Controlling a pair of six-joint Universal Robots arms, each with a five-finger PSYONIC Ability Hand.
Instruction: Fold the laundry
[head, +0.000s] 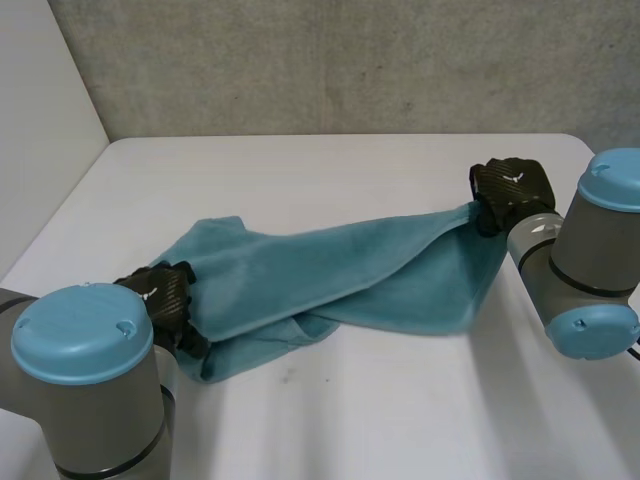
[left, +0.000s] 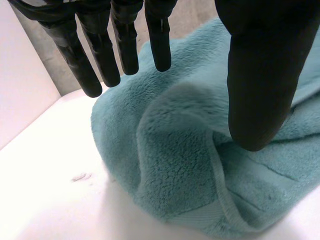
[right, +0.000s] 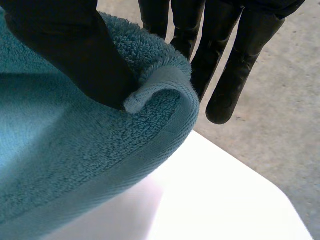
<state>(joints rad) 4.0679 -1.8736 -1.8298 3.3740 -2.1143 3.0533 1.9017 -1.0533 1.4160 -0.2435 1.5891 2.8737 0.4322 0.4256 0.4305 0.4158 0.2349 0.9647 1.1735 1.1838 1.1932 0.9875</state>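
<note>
A teal towel (head: 330, 270) lies stretched across the white table (head: 330, 170), bunched and partly doubled over. My left hand (head: 165, 295) hovers at its near left end; its fingers (left: 100, 55) and thumb (left: 262, 80) hang straight and apart above the towel (left: 190, 165), holding nothing. My right hand (head: 510, 190) is at the far right corner, lifted a little off the table. There the thumb (right: 75, 55) pinches the hemmed towel corner (right: 160, 95) against the fingers (right: 235, 75).
A grey wall (head: 330, 60) runs behind the table's far edge. A pale wall (head: 40, 130) stands to the left. Bare tabletop (head: 400, 400) lies in front of the towel, between my two arms.
</note>
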